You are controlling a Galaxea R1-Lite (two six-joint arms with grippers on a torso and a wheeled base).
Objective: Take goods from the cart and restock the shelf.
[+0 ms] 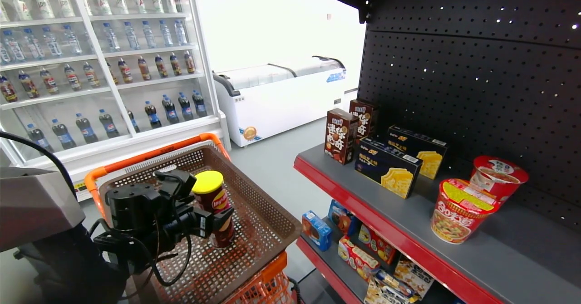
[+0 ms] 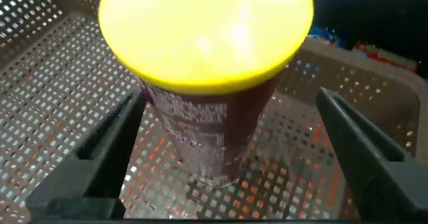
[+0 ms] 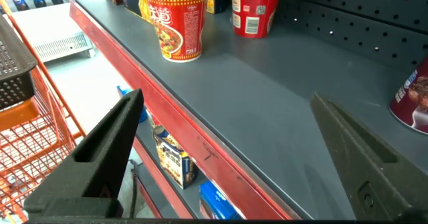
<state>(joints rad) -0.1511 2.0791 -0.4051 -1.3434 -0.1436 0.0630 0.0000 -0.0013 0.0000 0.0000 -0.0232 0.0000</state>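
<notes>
The chips can [image 1: 217, 202] with a yellow lid stands upright in the brown basket [image 1: 261, 183] of the cart, on the perforated floor. The left gripper [image 2: 231, 100] is at the can's mid height with one finger on each side. Its claw is released: in the left wrist view one finger is just beside the can and the other is clearly apart from it.

To the robot's right of the can is the shelf with a grey board [image 1: 399, 213]. On the board stand two brown boxes [image 1: 340, 136], two dark boxes [image 1: 386, 166] and two noodle cups [image 1: 460, 211]. Well away from the can, the right gripper [image 3: 227, 100] hangs above a bare part of this board. Its claw is also released, with the fingers wide apart and nothing between them.
</notes>
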